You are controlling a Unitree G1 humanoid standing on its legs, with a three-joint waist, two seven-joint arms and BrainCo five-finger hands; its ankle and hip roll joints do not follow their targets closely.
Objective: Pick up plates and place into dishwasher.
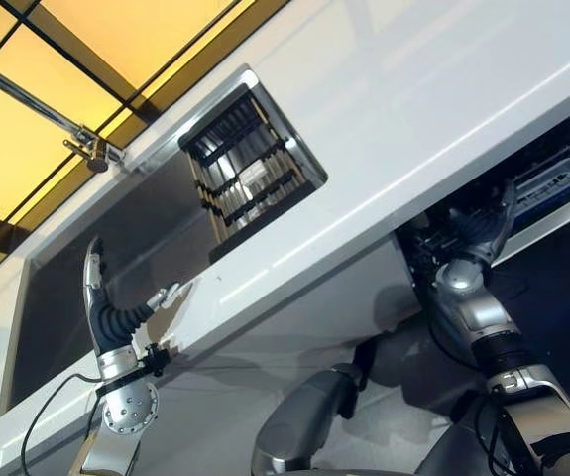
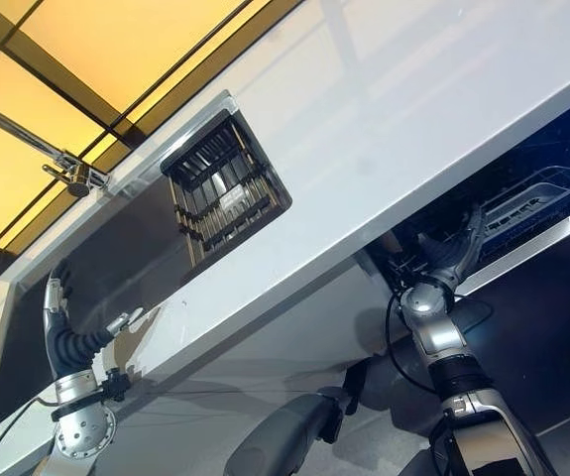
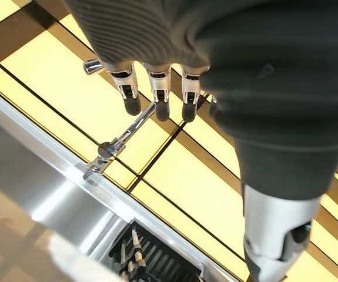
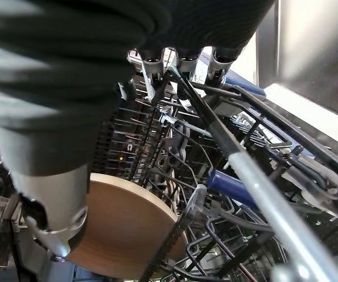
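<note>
A round tan plate (image 4: 127,232) stands on edge among the wires of the dishwasher rack (image 4: 257,176). My right hand (image 1: 475,234) reaches into that rack (image 2: 532,203) under the counter. Its fingers (image 4: 180,61) stretch straight out over the rack wires, and its thumb (image 4: 54,217) lies beside the plate without curling round it. My left hand (image 1: 94,283) is held upright over the sink (image 1: 57,327), open and empty, its straight fingers (image 3: 157,103) pointing toward the faucet (image 3: 116,144).
A dark dish rack (image 1: 250,169) sits at the sink's far end, with something pale between its slats. The faucet (image 1: 86,144) juts over the sink's back edge. The white counter (image 1: 413,99) runs above the dishwasher opening. Blue-handled items (image 4: 233,182) lie in the dishwasher rack.
</note>
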